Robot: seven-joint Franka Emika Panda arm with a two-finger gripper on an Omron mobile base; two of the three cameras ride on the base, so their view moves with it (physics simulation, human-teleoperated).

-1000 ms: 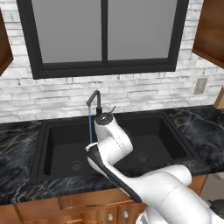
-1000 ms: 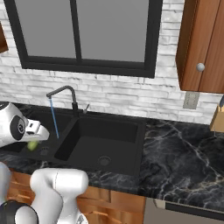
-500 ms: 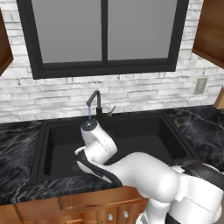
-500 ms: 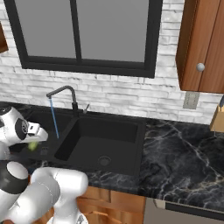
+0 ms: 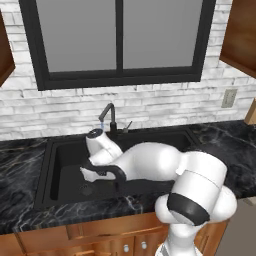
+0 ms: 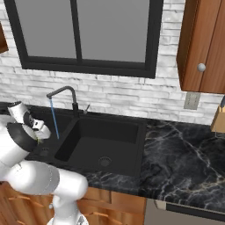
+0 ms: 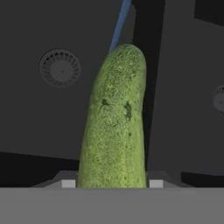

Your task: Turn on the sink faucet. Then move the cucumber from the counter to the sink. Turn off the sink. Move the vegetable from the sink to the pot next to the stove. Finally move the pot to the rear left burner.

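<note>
My gripper (image 7: pixel 111 183) is shut on the cucumber (image 7: pixel 116 127), a bumpy green oblong that points away from the hand over the black sink's left basin. Its drain (image 7: pixel 60 68) lies below, and a thin blue water stream (image 7: pixel 120 26) falls just beyond the cucumber's tip. From the left base camera the hand (image 5: pixel 90 172) hangs low inside the left basin of the sink (image 5: pixel 52 155), under the black faucet (image 5: pixel 109 117). On the right base side the gripper (image 6: pixel 41 133) sits left of the running stream (image 6: pixel 54 118) and the faucet (image 6: pixel 66 93), with a sliver of cucumber (image 6: pixel 38 140) under it.
Black marble counter (image 6: pixel 184 149) stretches right of the sink, with a wooden knife block (image 6: pixel 218 118) at the far edge. The right basin (image 6: pixel 110 132) has its own drain (image 6: pixel 104 161). My arm's elbow (image 5: pixel 195 195) bulks over the sink's front edge.
The hand with the cucumber has swung left and lower into the left basin, and the arm's elbow has come forward over the sink. The water keeps running.
</note>
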